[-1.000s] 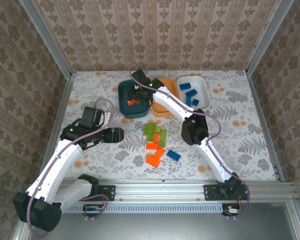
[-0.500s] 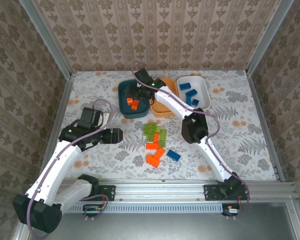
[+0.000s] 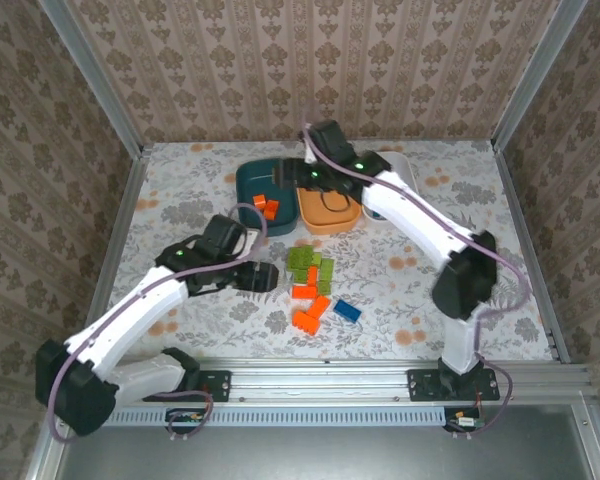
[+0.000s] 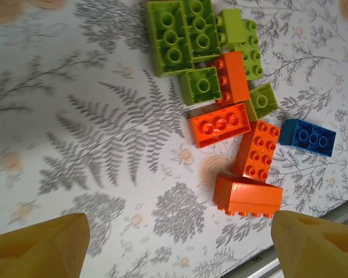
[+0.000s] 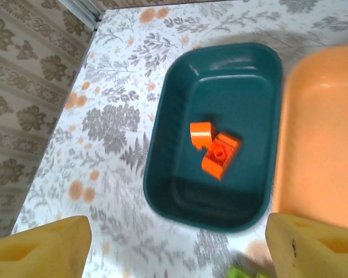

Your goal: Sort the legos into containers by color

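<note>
Ahead of left gripper [image 4: 177,226], fingers [image 4: 40,246] spread: legos [image 4: 220,123] packed tight (orange touching green); a pinch may drag neighbours. Below right gripper [image 5: 178,226], spread, empty: teal bin [image 5: 238,75], two orange bricks [image 5: 216,152].

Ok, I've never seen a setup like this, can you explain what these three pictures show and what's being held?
These are two white robot arms, a left arm and a right arm, bolted at the near edge of a flower-patterned table; they are sorting toy bricks by colour. The wide picture comes from a fixed camera above and behind them. The other two come from a camera on each wrist, and the yellow fingers at the bottom corners are that arm's own. The left end effector hangs open near a pile of small studded plastic bricks in light green, orange and blue. The right end effector is open by a dark teal plastic bin holding two orange bricks, beside an orange plastic bin. Neither holds anything.
</note>
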You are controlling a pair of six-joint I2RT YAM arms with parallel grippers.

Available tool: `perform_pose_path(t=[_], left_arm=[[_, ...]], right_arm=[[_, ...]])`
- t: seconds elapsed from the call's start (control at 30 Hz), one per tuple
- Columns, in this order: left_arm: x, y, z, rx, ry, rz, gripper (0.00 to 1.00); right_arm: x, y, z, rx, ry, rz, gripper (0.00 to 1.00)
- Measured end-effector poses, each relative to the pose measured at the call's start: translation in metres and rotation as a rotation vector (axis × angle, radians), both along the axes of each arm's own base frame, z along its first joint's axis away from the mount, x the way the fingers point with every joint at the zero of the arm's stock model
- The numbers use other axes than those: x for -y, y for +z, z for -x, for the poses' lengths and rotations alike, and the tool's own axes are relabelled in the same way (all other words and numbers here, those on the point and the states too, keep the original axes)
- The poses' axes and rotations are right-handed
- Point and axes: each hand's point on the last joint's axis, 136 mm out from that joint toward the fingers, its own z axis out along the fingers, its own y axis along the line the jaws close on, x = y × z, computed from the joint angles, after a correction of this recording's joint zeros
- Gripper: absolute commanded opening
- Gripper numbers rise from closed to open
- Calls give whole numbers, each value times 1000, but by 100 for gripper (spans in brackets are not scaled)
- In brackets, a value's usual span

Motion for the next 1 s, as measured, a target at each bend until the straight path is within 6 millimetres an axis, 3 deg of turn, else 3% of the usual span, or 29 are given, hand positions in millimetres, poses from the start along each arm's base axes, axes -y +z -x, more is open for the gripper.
perform_pose_path(t=[0.1,0.23,0.37,0.47,0.63,0.8,1.0], left_arm=[[23,-19,-1,-35,-44,-27,78],[55,-39,-7,-74,-94,-63,72],[85,-50,-21,-86,-126,-86,62],[109,-56,-34,-84,-149,-98,54],[135,-71,-45,-97,-178,-127,48],[135,-87,-46,-117,-178,-188,47],[133,-82,-51,-86,-170,-232,48]], right_arm=[[42,-25,38,-50,-33,31,78],[88,-99,90,-193,-75,118,75],[118,-149,137,-306,-103,172,74],[131,-152,154,-306,-126,155,73],[145,-139,161,-256,-170,108,73],[157,-142,164,-251,-205,93,72],[164,-151,166,-263,-226,96,72]])
